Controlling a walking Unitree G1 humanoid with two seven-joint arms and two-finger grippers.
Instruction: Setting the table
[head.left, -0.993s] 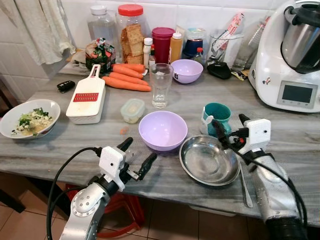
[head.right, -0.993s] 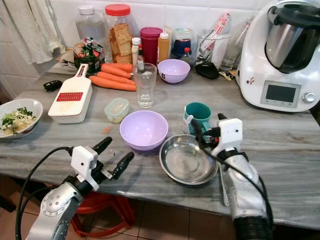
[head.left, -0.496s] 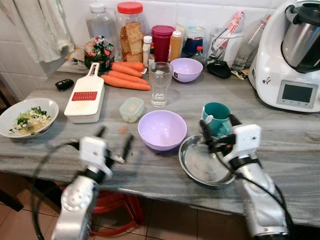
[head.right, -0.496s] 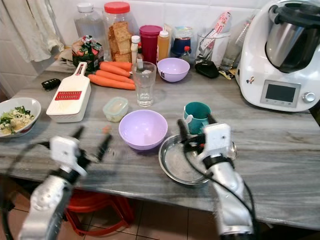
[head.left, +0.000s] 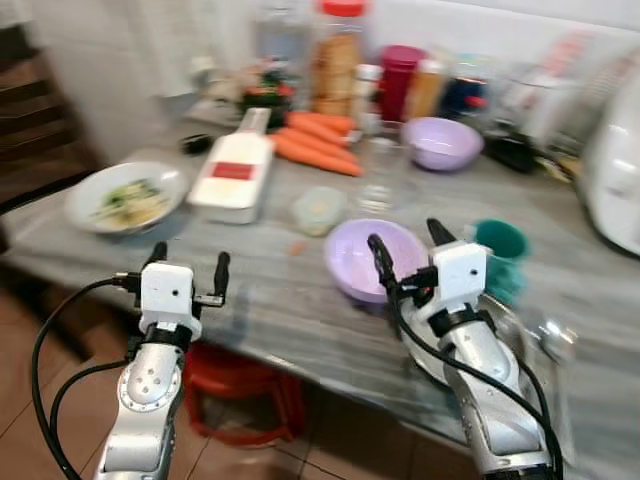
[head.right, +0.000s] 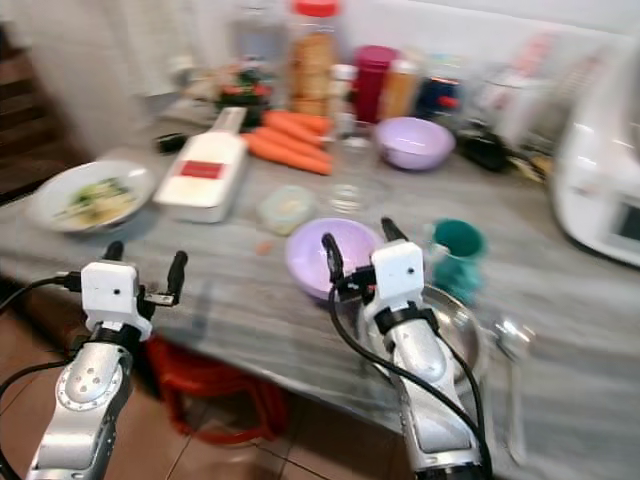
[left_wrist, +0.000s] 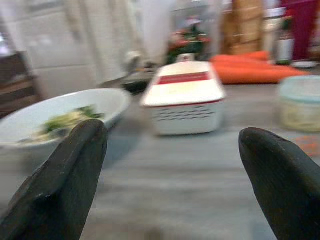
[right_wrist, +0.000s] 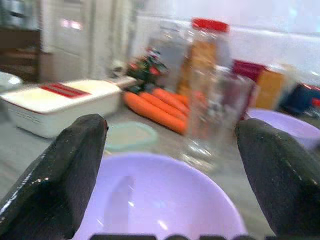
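Head views are motion-blurred. Nearest to us, the left gripper (head.left: 186, 268) is raised at the front edge of the grey counter (head.left: 270, 300), fingers spread wide and holding nothing; its wrist view looks between the two black fingers (left_wrist: 60, 180) at the counter top. The right gripper (head.left: 405, 248) is also up, over the near side of the large purple bowl (head.left: 362, 255), fingers wide apart and empty; in its wrist view the bowl (right_wrist: 160, 200) lies directly between and below the fingertips.

Beside the right arm we note a steel pan (head.right: 455, 318), partly hidden by the wrist, and a spoon (head.right: 511, 350) on the counter to its right. The teal mug (head.left: 500, 252) stands just behind the pan, near the large purple bowl.

Mid-counter: a white bowl with green food (head.left: 125, 196) at far left, a white grater box with a red panel (head.left: 235, 180) next to it, then a small lidded container (head.left: 318, 210) and a clear drinking glass (right_wrist: 215, 117) behind the large purple bowl.

Farther back: a row of carrots (head.left: 315, 150), a smaller purple bowl (head.left: 440, 143), and against the wall a red-lidded jar (head.left: 338, 55), a dark red canister (head.left: 400, 75) and other bottles too blurred to identify. A white appliance (head.right: 605, 180) sits at the far right.
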